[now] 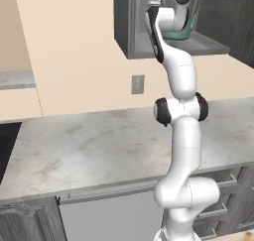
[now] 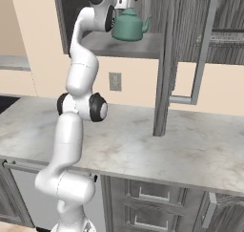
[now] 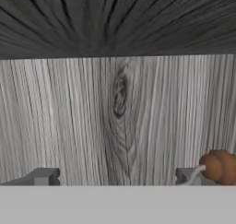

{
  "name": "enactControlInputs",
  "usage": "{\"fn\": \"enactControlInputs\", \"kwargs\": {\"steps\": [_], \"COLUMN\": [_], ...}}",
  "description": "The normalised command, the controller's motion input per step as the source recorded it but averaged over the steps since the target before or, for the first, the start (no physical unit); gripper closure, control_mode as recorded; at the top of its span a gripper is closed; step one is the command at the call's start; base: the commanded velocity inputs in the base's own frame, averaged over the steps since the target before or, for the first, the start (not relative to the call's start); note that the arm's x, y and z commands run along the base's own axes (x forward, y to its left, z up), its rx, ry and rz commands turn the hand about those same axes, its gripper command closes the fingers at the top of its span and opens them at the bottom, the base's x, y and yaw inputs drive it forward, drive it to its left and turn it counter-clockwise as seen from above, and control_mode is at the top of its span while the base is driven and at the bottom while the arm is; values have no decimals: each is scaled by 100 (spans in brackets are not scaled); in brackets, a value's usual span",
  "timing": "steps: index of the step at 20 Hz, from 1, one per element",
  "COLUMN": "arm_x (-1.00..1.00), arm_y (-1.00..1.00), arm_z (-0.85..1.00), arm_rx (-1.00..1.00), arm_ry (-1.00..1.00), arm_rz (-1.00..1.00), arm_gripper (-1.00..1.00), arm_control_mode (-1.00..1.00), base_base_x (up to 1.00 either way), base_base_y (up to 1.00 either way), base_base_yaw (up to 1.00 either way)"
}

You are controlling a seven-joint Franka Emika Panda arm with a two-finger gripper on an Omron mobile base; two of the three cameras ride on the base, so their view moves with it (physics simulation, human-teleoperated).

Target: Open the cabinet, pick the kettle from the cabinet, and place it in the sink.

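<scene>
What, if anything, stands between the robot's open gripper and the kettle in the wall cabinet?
Nothing visible does. The cabinet door is swung open, and the kettle sits exposed on the shelf. The open gripper is right beside it, facing the cabinet's woodgrain back wall, with the kettle's reddish-brown handle by one fingertip.

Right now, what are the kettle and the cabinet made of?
The kettle looks like smooth teal enamel or painted metal, evenly coloured with a soft sheen. The cabinet looks like dark grey wood: grain lines and a knot show on its panels.
</scene>
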Motion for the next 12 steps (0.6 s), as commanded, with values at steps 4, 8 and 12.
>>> {"fn": "enactControlInputs", "kwargs": {"steps": [4, 8, 12], "arm_x": [5, 7, 11], "arm_y": [3, 6, 6], "arm_z": [-6, -10, -1], "arm_rx": [3, 7, 7], "arm_ry": [0, 0, 0], "arm_rz": [0, 0, 0], "arm_gripper": [-100, -100, -100], "arm_control_mode": [-100, -100, -100], "base_base_x": [0, 0, 0], "base_base_y": [0, 0, 0], "base_base_yaw": [0, 0, 0]}}
